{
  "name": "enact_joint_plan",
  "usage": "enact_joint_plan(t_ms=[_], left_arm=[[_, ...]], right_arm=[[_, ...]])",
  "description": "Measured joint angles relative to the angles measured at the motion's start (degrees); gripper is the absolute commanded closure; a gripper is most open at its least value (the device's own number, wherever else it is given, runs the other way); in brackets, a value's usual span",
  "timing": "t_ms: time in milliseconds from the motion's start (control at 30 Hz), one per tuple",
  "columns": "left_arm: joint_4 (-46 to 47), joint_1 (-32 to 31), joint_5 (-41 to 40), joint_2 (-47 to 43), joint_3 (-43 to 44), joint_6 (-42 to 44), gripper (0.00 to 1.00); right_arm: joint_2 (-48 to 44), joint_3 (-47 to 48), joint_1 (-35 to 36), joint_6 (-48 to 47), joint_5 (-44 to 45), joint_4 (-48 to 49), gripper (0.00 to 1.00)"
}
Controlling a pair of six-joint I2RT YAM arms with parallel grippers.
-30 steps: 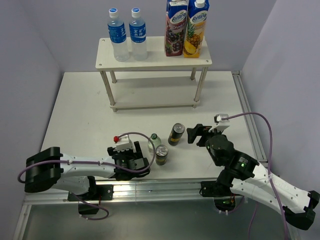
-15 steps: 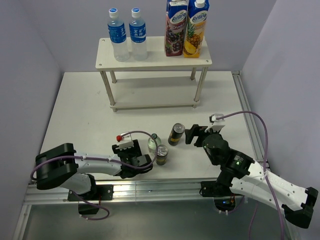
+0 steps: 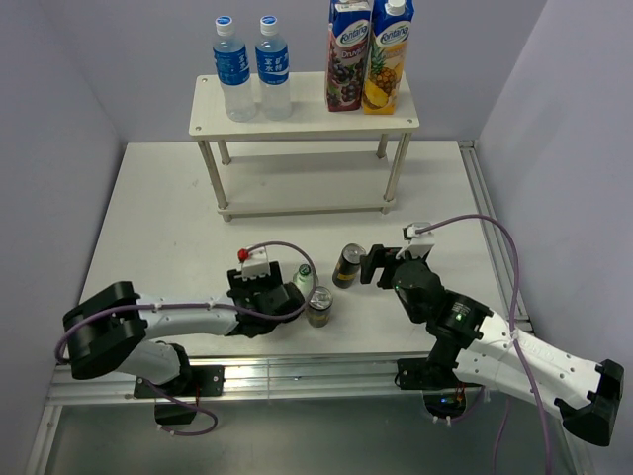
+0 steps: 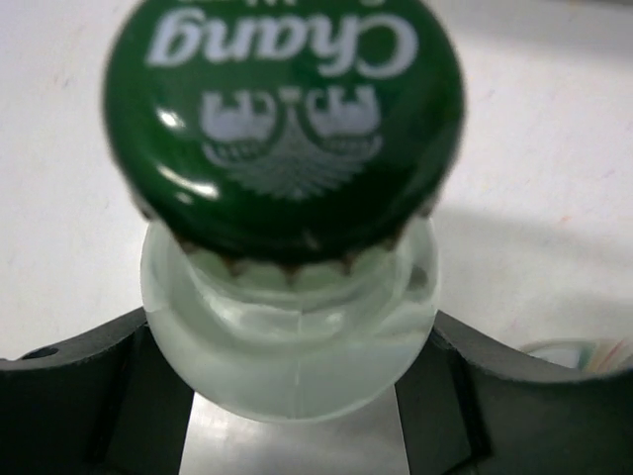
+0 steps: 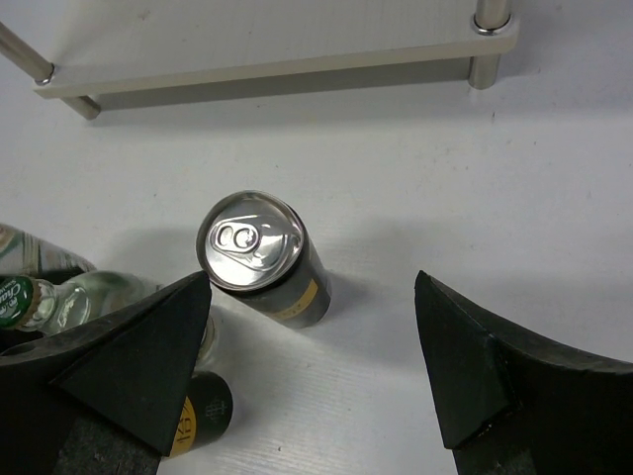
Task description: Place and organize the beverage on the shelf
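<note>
The green-capped bottle (image 4: 285, 119) is standing upright on the desk (image 3: 158, 218), close to the 6 o'clock edge and roughly mid-width. The left hand (image 3: 292, 290) is clamped on another one like it, coming in from the bottle's 9 o'clock. On the wrist cam the dark fingers (image 4: 79, 396) are hugging the clear glass just under the neck, touching on both sides. I'm reading that as a side grab meant to keep the bottle vertical for the carry. The bottle itself is stubby clear glass with a crimped dark green cap showing white "Chang" lettering and a small emblem.

One can (image 3: 319, 305) is standing just beside the free bottle at about 5 o'clock, and a second can (image 3: 348, 264) is sitting at its 3 o'clock. Both are dark with silver pull-tab tops. The right hand (image 3: 378, 265) is hovering just off that second can's 3 o'clock with its fingers spread wide and nothing between them. I'm guessing it's lining up on that can.

The shelf (image 3: 297, 114) is sitting at the 12 o'clock end of the desk, a cream two-tier thing on thin legs. Two water bottles (image 3: 234, 69) are taking the 9 o'clock end of its top board and two juice cartons (image 3: 348, 54) the 3 o'clock end. So the small stuff is probably heading for the gap in between or the lower board.
</note>
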Motion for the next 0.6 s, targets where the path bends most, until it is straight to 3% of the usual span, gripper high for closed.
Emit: enact_joint_plan(t_ms=[267,600], left_arm=[[19.28,13.35,5.73,-8.04,1.03,25.7,1.0],[32.98,29.38,16.48,2.73,12.41,43.65,1.0]], right_arm=[[0.28,0.0,0.0,-0.33,-0.11,0.57,0.1],[0.35,0.0,0.0,-0.9,0.28,1.81,0.1]])
